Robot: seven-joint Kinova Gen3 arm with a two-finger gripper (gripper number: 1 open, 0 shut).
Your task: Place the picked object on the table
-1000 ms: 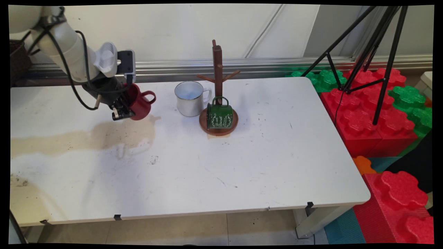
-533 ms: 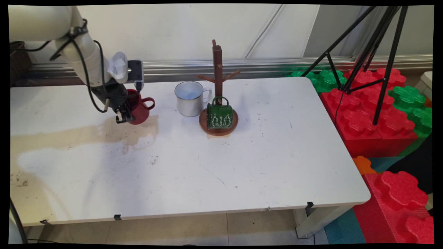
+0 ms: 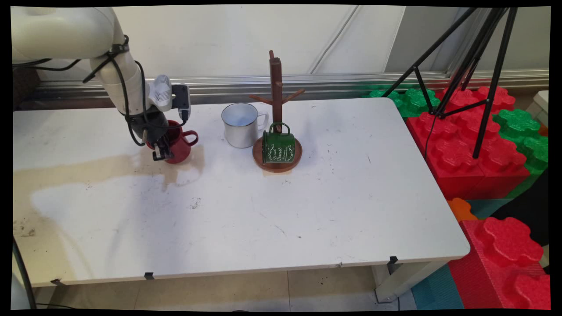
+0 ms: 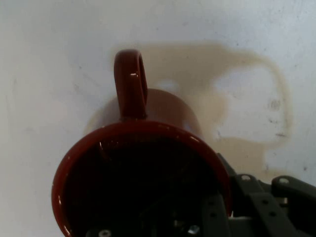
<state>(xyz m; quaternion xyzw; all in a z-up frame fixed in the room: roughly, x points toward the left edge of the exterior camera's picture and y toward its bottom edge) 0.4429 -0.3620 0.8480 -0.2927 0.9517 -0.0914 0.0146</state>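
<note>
Gripper: clamped on red mug's rim, one finger inside
Mug: upright, low over table's far left
Neighbours: white mug, green mug on wooden rack, rightward

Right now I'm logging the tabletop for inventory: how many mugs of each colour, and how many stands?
Red mug, gripped at its rim by the gripper: 1
White mug: 1
Green mug, on its side on the stand's base: 1
Wooden mug stand: 1
Total: 4
</note>
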